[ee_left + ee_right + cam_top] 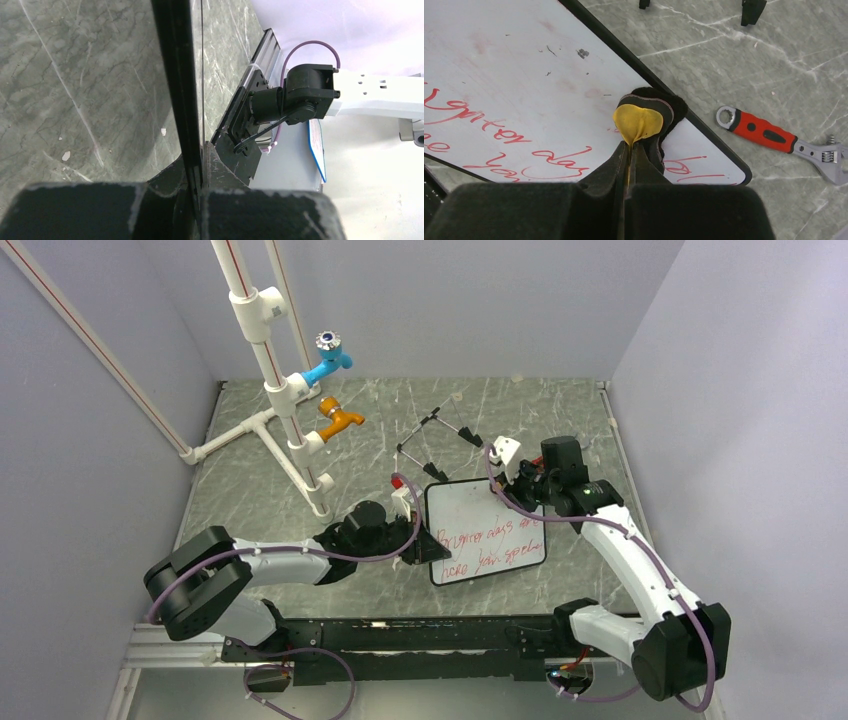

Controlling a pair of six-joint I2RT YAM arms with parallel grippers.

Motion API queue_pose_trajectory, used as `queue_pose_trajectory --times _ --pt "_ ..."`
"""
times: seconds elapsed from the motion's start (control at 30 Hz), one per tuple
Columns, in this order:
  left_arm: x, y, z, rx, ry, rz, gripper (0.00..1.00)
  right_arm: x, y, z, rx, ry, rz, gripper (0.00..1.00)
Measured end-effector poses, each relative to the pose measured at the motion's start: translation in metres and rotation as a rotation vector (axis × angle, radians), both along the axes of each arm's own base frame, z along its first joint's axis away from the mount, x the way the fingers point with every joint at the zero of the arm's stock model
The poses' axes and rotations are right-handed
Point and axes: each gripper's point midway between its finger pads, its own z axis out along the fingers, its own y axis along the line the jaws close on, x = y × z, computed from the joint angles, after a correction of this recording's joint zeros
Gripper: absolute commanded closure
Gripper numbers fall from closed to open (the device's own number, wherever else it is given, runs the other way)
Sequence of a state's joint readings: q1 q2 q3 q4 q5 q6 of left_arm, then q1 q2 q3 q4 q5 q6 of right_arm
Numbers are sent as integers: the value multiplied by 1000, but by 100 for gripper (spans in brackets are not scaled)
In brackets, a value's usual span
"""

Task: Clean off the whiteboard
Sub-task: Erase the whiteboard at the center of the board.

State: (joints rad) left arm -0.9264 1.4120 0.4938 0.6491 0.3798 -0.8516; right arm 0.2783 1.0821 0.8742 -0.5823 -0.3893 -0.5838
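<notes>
The whiteboard [487, 532] is held up off the table with red handwriting across its lower half. My left gripper [424, 546] is shut on its left edge. In the left wrist view the board's black frame [175, 75] runs edge-on between the closed fingers of that gripper [197, 172]. My right gripper [514, 483] is at the board's top right corner, shut on the yellow-black eraser [644, 120]. In the right wrist view this gripper [630, 150] presses the eraser onto the white surface [524, 70] beside the red lines [556, 156].
A black wire easel [437, 437] stands behind the board; its feet [751, 10] show in the right wrist view. A red-handled wrench [761, 131] lies right of the board. A white pipe stand [285, 410] with blue and orange taps is at back left.
</notes>
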Motion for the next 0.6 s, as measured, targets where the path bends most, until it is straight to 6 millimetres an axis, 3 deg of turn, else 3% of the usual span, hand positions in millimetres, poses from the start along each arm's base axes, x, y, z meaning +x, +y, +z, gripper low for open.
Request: queue_pose_trajectory --times 0.17,0.3,0.43,0.6 --pt "0 0 0 0 -1 -1 100 -1 7 2 -18 0 22 100" --pt "-1 1 0 2 15 4 100 -1 41 16 -29 -9 121 100" --pt "1 2 -3 11 36 18 100 -13 79 23 -15 -2 260 100" --pt "1 2 -4 14 36 21 100 -40 97 17 4 27 394 100"
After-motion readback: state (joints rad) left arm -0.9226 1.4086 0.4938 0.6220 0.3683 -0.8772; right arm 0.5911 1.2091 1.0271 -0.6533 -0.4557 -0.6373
